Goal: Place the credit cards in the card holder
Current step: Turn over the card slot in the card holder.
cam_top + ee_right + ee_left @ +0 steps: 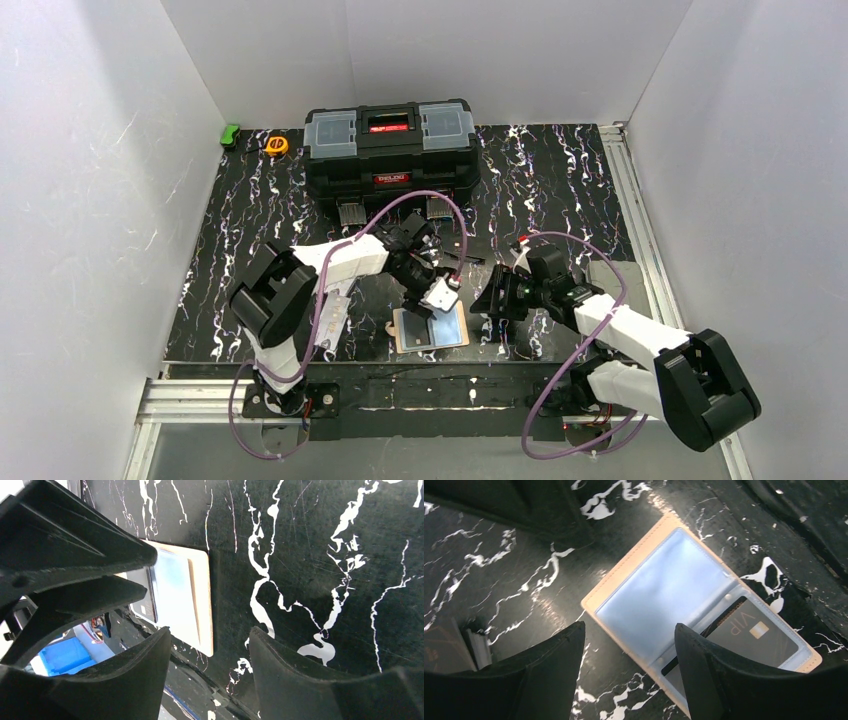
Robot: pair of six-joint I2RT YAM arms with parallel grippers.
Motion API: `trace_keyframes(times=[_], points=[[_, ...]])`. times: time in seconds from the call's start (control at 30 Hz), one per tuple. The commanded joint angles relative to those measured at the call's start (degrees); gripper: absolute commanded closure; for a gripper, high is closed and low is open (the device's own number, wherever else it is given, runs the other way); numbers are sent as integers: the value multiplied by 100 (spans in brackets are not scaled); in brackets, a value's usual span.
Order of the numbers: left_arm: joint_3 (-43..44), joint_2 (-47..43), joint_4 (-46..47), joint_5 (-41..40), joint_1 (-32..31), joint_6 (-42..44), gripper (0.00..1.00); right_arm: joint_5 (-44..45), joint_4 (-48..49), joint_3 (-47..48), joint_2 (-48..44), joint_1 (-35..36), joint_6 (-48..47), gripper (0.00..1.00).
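The card holder [447, 331] lies open and flat on the black marbled table near the front edge. In the left wrist view the card holder [664, 585] shows its tan rim and clear bluish pockets. A grey card marked VIP [756, 632] with a dark stripe sits in one pocket. My left gripper [629, 626] is open and empty, just above the holder's far edge. My right gripper [210, 631] is open and empty, to the right of the card holder [182, 597]. A brownish flat thing [441, 647] at the left edge may be more cards.
A big black toolbox [390, 150] stands at the back centre. An orange tape measure [277, 145] and a green object [231, 135] lie at the back left. White walls enclose the table. A metal rail [640, 230] runs along the right side.
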Motion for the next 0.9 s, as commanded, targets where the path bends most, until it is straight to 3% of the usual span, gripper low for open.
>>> trace_keyframes(times=[0.0, 0.5, 0.57, 0.67, 0.87], points=[[210, 201, -753, 192, -194, 612, 34, -257, 401, -118, -177, -117, 78, 35], [401, 682, -1012, -359, -420, 1151, 35, -606, 562, -182, -230, -194, 58, 35], [337, 665, -1029, -388, -418, 1191, 42, -735, 713, -202, -189, -192, 105, 35], [195, 610, -1024, -404, -421, 1234, 60, -930, 1166, -295, -103, -192, 327, 36], [-199, 263, -560, -450, -424, 949, 73, -1352, 2184, -511, 324, -197, 726, 36]])
